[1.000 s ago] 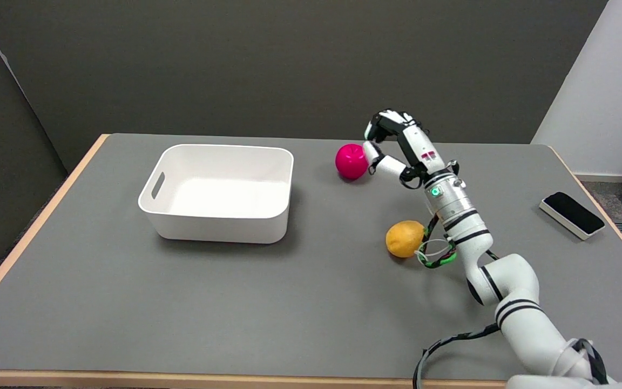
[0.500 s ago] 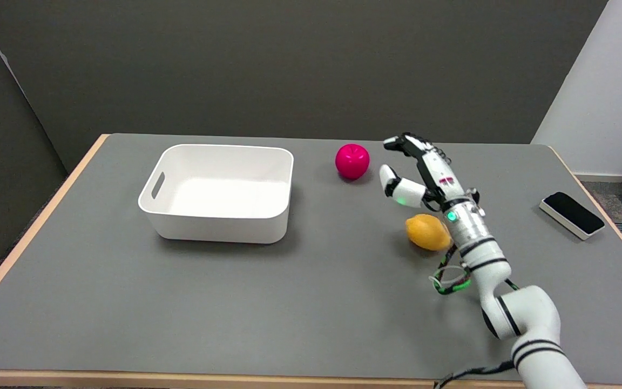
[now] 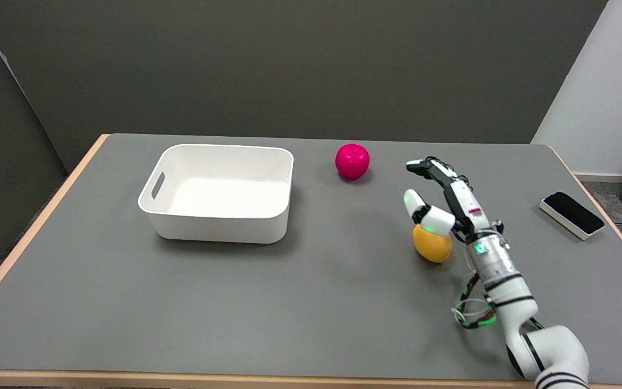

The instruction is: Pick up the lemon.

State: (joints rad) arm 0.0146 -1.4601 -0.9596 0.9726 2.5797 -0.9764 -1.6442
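Two fruits lie on the grey bench: the lemon right of centre, a pink apple near the far edge. Spread wide and holding nothing, the robot hand hovers over the lemon, thumb just above it. Bare bench separates the lemon from the white bin at left and the phone by the right edge.

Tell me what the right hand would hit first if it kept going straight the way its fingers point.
Probably nothing on the table: the right hand points up-left, toward the far edge between the pink ball and the phone. The lemon lies under its thumb, off that line. Depth is uncertain.
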